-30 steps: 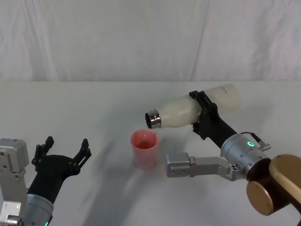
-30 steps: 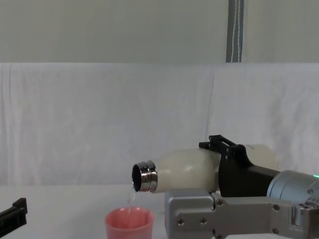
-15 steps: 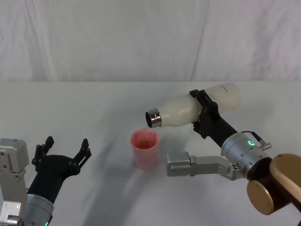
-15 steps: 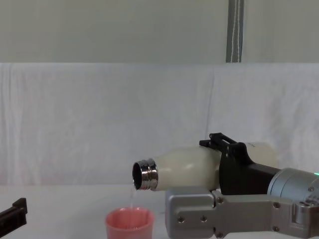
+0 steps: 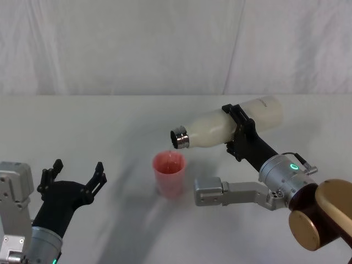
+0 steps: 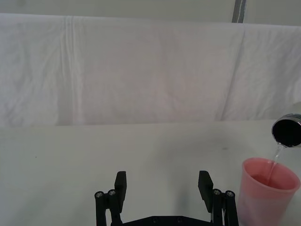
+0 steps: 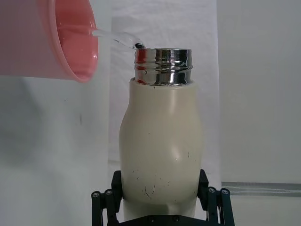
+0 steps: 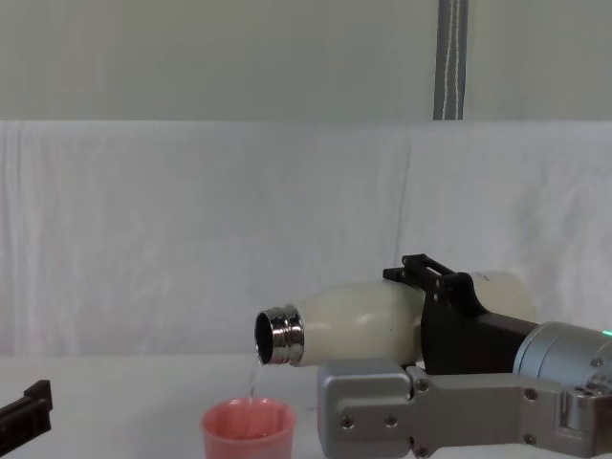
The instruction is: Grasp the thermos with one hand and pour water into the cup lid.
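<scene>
The tall cream-white matte thermos with a shiny threaded steel neck point(image 5: 220, 128) is lying nearly level in the air, its mouth pointing toward nine o'clock and hanging just above the rim of the small salmon-pink round cup lid point(image 5: 169, 174). A thin thread of water point(image 6: 277, 152) is falling from the steel mouth into the cup lid, which is standing upright on the white bench point(image 5: 110, 126) near its middle. The right gripper point(image 5: 237, 134) is pinching the thermos around its body, black fingers point(image 7: 105, 207) pressed against either side, with the arm reaching in from four o'clock. The left gripper point(image 5: 74, 175) is hovering low at eight o'clock, well apart from the cup lid, its fingers spread wide and holding nothing.
</scene>
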{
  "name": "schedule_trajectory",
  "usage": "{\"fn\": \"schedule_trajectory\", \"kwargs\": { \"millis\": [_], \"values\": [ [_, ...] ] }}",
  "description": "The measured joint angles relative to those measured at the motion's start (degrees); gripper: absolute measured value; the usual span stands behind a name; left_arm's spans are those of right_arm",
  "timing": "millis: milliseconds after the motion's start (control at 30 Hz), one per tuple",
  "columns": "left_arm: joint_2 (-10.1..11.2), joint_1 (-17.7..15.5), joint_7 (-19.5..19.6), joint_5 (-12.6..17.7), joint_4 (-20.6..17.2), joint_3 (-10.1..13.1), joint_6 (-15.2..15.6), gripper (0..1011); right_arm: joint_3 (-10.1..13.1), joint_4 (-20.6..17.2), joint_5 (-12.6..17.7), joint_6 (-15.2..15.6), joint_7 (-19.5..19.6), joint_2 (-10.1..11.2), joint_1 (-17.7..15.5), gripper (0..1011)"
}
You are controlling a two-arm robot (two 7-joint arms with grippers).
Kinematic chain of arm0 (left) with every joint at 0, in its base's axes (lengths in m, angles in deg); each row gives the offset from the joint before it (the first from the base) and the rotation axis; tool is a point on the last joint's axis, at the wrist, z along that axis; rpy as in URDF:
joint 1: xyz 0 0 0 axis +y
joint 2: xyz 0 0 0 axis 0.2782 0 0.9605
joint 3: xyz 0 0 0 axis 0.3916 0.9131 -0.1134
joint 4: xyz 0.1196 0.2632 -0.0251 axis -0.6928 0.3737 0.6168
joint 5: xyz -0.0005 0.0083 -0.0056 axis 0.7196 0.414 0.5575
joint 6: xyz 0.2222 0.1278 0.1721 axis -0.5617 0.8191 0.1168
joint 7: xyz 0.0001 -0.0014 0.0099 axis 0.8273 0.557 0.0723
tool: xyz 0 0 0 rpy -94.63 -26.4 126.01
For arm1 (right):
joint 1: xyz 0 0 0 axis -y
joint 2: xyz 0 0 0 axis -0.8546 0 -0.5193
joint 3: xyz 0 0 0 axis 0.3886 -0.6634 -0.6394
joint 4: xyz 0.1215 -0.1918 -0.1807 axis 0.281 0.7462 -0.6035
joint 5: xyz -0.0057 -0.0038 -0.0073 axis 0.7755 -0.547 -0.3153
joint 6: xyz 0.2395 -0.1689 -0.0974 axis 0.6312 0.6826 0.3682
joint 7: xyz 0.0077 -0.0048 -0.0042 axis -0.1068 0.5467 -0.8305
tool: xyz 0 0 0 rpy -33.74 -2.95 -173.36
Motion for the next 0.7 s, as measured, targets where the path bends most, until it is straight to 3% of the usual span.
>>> {"fn": "schedule_trajectory", "kwargs": {
  "millis": [700],
  "values": [
    [0.00, 0.00, -0.01, 0.00, 0.00, 0.00, 0.00, 1001, -0.17, 0.16, -0.06, 0.02, 0.06, -0.08, 0.20, 950]
  ]
}}
